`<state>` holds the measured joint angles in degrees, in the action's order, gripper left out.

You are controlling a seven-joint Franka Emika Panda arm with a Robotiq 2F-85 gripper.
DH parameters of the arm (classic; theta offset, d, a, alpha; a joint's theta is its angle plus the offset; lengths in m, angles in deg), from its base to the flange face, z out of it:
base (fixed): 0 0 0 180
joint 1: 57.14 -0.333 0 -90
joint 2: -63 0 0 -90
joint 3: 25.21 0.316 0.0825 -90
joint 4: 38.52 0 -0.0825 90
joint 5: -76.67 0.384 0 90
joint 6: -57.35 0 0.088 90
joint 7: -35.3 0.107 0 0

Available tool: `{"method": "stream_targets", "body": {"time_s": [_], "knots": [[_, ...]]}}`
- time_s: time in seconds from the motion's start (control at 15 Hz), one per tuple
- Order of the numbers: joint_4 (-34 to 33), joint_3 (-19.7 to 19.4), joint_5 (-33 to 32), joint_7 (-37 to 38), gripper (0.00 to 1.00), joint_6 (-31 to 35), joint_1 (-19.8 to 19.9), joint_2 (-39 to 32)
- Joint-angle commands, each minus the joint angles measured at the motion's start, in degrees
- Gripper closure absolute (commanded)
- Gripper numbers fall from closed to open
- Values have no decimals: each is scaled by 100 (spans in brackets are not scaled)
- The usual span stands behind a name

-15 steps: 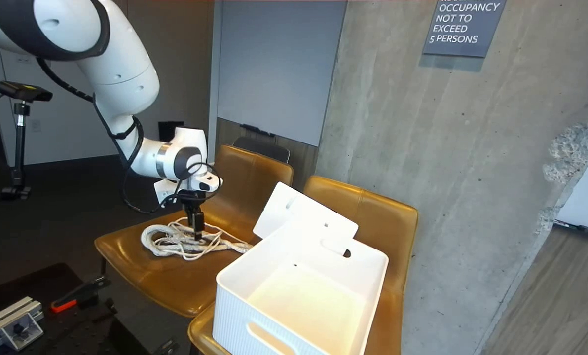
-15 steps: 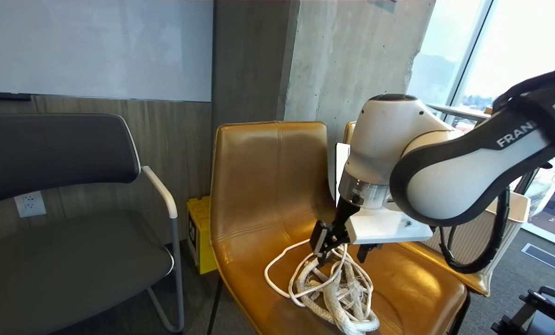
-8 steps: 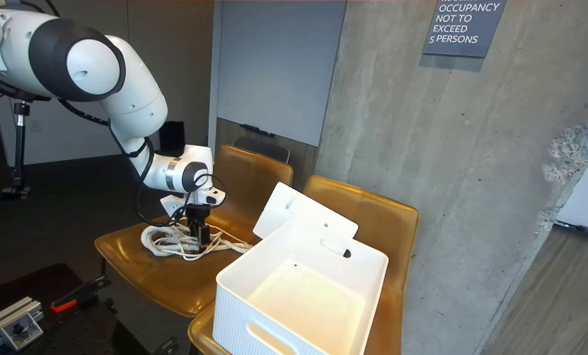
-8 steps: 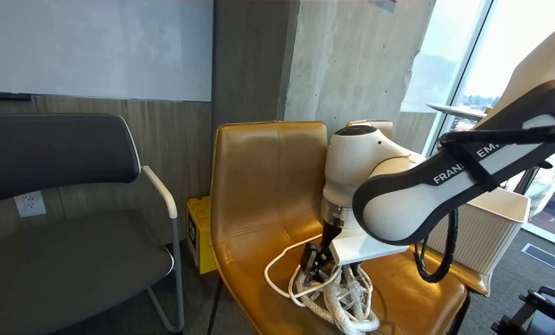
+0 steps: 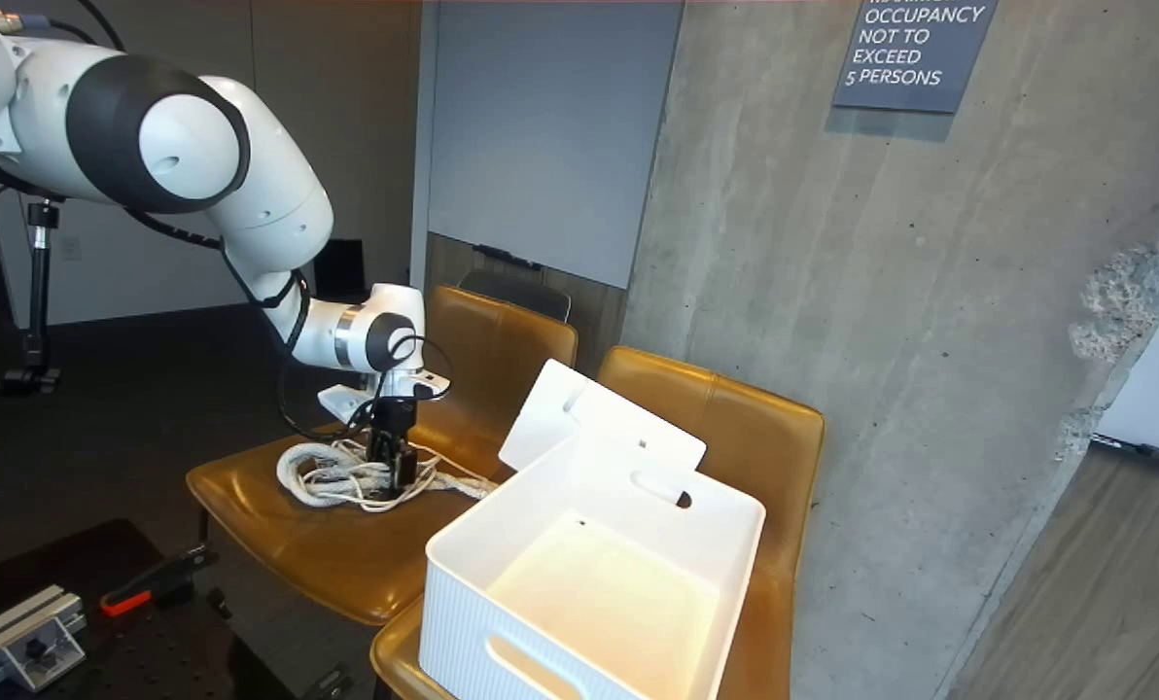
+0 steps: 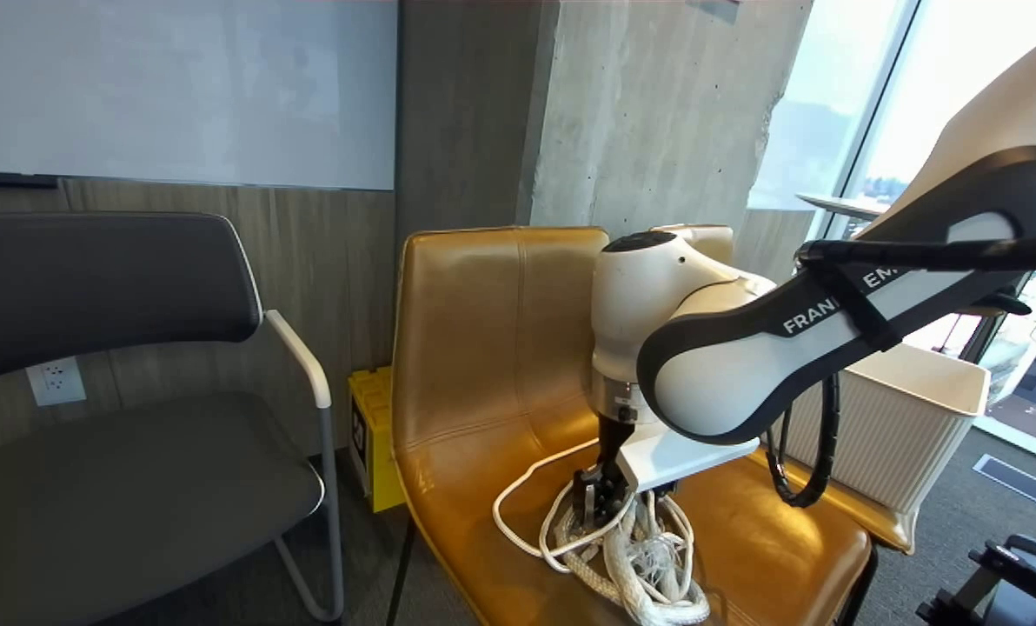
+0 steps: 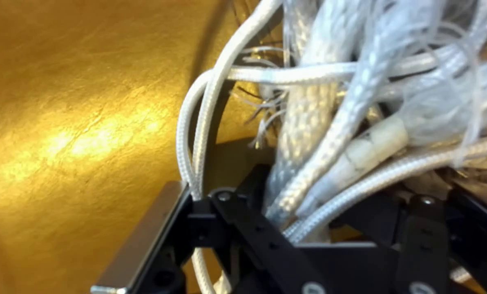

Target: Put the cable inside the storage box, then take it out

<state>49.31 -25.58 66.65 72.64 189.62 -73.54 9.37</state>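
A tangled white cable [image 5: 317,476] of thick braid, thin cord and frayed strands lies on the tan chair seat [image 6: 518,574]. My gripper [image 7: 309,204] reaches down into this bundle. Several strands pass between its black fingers [image 7: 260,179], which stand partly apart; one thin loop runs outside the left finger. The tips are buried among the strands, so whether they pinch the cable cannot be made out. In both exterior views the gripper [image 5: 395,476] is low over the seat. The white storage box [image 5: 473,622], with nothing inside, stands uncovered on the neighbouring chair.
A flat white panel [image 5: 560,408] leans behind the box against the second tan chair's back [image 5: 725,418]. A grey chair [image 6: 136,487] and a yellow case [image 6: 381,435] stand on the far side. A dark table with a red-handled clamp [image 5: 152,583] occupies the near corner.
Over the last second the arm came down and set the gripper into the cable. In the last half second it shifted slightly sideways and its fingers drew closer together around strands.
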Motion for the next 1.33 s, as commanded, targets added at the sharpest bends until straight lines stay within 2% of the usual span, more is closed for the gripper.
{"method": "stream_targets", "body": {"time_s": [0.0, 0.07, 0.4, 0.6, 0.93, 1.27], "knots": [[13, -22, 240, -188, 92, 8, -60, -126], [74, -21, 260, -206, 99, 7, -52, -73], [425, -39, 335, -312, 100, -99, -18, 454], [723, -80, 304, -421, 100, -269, 33, 1035], [939, -17, 244, -1430, 100, -684, 365, 2174], [581, -56, -11, -2810, 100, -1448, 819, 3067]]}}
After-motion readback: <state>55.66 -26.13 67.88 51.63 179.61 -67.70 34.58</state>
